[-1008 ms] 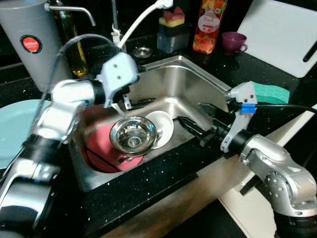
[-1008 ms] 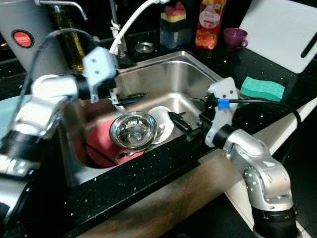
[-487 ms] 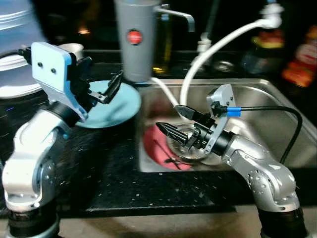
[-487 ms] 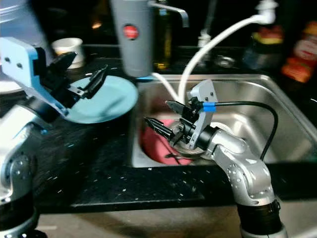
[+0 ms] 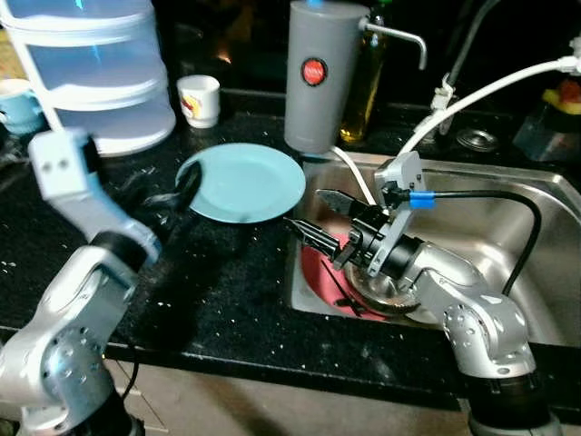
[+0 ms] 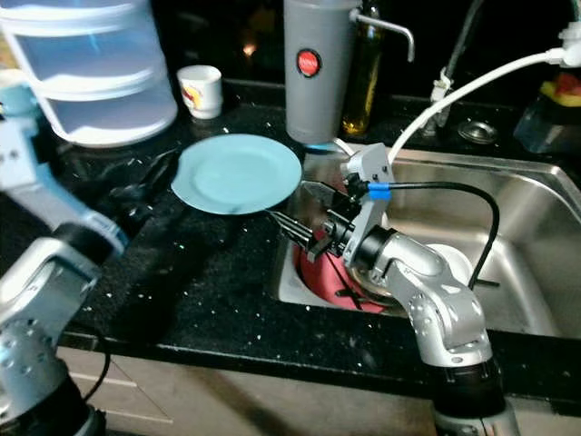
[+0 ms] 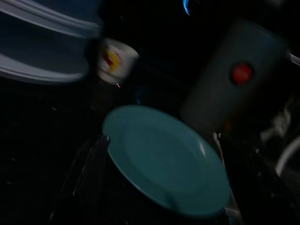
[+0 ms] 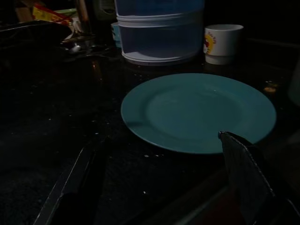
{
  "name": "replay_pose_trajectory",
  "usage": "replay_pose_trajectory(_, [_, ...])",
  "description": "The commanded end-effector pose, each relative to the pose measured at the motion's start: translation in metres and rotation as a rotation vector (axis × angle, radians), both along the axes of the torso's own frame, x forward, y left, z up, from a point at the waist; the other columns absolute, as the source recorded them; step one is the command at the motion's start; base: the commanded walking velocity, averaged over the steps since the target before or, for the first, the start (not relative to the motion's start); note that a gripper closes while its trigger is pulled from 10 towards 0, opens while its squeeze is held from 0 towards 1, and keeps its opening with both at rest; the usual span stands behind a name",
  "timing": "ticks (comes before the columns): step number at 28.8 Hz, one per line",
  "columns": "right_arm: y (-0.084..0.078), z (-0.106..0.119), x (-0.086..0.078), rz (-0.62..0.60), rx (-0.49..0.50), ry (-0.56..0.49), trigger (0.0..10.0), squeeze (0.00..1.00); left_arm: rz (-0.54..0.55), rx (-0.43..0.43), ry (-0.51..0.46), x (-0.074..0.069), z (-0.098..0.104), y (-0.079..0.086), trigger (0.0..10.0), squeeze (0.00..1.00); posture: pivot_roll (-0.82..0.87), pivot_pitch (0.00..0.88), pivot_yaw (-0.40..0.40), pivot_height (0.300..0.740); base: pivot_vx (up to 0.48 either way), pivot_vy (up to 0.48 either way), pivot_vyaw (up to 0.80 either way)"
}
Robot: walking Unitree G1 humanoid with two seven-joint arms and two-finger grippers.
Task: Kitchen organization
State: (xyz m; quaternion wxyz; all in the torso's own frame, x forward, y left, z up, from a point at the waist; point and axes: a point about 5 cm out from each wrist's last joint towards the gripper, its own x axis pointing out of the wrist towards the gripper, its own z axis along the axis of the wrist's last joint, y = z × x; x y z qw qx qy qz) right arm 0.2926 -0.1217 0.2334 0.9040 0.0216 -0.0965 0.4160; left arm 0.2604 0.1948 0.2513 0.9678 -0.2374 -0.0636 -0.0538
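progress: early — we see dishes left in sink [image 5: 536, 227]
right tool [image 5: 320, 220]: spread wide, empty
left tool [image 5: 177, 195]: cannot tell — blurred

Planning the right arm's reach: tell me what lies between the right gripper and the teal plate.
Bare black countertop alone separates the open right gripper from the teal plate; the right wrist view shows it best.

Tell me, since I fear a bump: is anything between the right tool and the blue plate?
Nothing visible. The right tool, jaws open, hovers over the sink's left edge, pointing at the blue plate; bare black counter lies between. The left tool moves above the plate's left edge.
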Motion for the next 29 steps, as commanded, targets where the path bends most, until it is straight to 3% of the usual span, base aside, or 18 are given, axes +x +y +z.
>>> replay_pose_trajectory(1, [-0.003,0.001,0.002,-0.020,0.000,-0.012,10.0,0.00,0.084,-0.070,0.074,0.010,-0.006,0.022,10.0,0.00,0.14,0.000,-0.032,0.740,0.000,0.000,0.00])
replay_pose_trajectory(7, [-0.005,0.001,0.002,-0.039,-0.008,-0.015,10.0,0.00,0.183,-0.189,0.190,0.023,-0.022,0.049,10.0,0.00,0.12,0.000,-0.030,0.740,0.000,0.000,0.00])
replay_pose_trajectory(9, [-0.006,0.001,0.002,-0.047,-0.020,-0.016,10.0,0.00,0.173,-0.242,0.235,0.028,-0.029,0.053,10.0,0.00,0.12,0.000,-0.030,0.740,0.000,0.000,0.00])
replay_pose_trajectory(12, [-0.007,0.000,0.002,-0.054,-0.031,-0.017,10.0,0.00,0.155,-0.237,0.283,0.033,-0.035,0.054,10.0,0.00,0.11,0.000,-0.031,0.740,0.000,0.000,0.00])
replay_pose_trajectory(13, [-0.008,0.001,0.002,-0.061,-0.042,-0.018,10.0,0.00,0.129,-0.275,0.366,0.043,-0.044,0.059,10.0,0.00,0.10,0.000,-0.032,0.740,0.000,0.000,0.00])
replay_pose_trajectory(15, [-0.009,0.001,0.002,-0.066,-0.052,-0.019,10.0,0.00,0.096,-0.304,0.405,0.050,-0.048,0.060,10.0,0.00,0.09,0.000,-0.031,0.740,0.000,0.000,0.00])
replay_pose_trajectory(20, [-0.011,0.002,0.001,-0.068,-0.074,-0.020,10.0,0.00,0.015,-0.337,0.423,0.058,-0.047,0.059,10.0,0.00,0.08,0.000,-0.027,0.740,0.000,0.000,0.00])
replay_pose_trajectory(24, [-0.002,-0.001,-0.020,0.125,-0.122,-0.006,10.0,0.00,-0.047,-0.363,0.435,0.057,-0.047,0.070,10.0,0.00,0.06,0.000,-0.022,0.740,0.000,0.000,0.00])
replay_pose_trajectory(29, [0.001,-0.006,-0.030,0.208,-0.153,0.019,10.0,0.00,-0.120,-0.390,0.444,0.057,-0.047,0.067,10.0,0.00,0.06,0.000,-0.023,0.740,0.000,0.000,0.00])
